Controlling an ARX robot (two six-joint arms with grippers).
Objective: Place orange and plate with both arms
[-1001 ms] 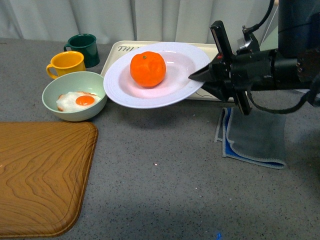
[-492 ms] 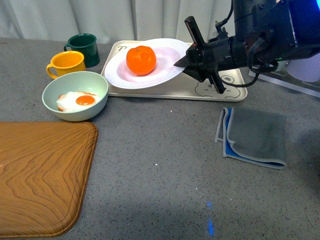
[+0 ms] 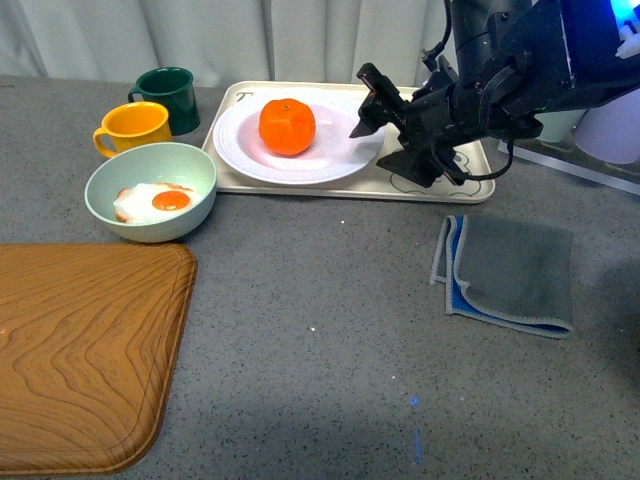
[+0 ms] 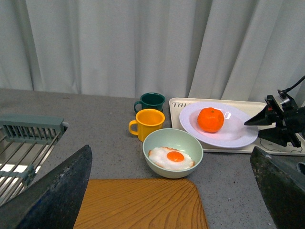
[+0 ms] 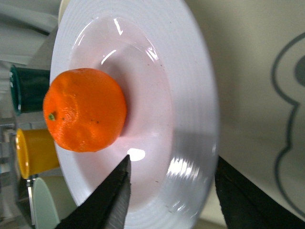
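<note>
Two arms: right gripper (image 3: 372, 148) low over tray (image 3: 470, 190), jaws apart at plate (image 3: 240, 140) rim; orange (image 3: 287, 126) on plate. Left gripper (image 4: 170, 149) wide, empty. Tray lettering starts "T".

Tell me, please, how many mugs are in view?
2. A dark green mug stands at the back left; a yellow mug sits just in front of it, beside the bowl. A cropped pale object far right is unclear.

The left claw (image 4: 170, 150) shows only blurred fingers (image 4: 52, 191) cut off at the corners; the plate (image 3: 300, 155) hides most of the tray's (image 3: 470, 190) lettering; the wooden board (image 3: 80, 350) runs past the edge
</note>
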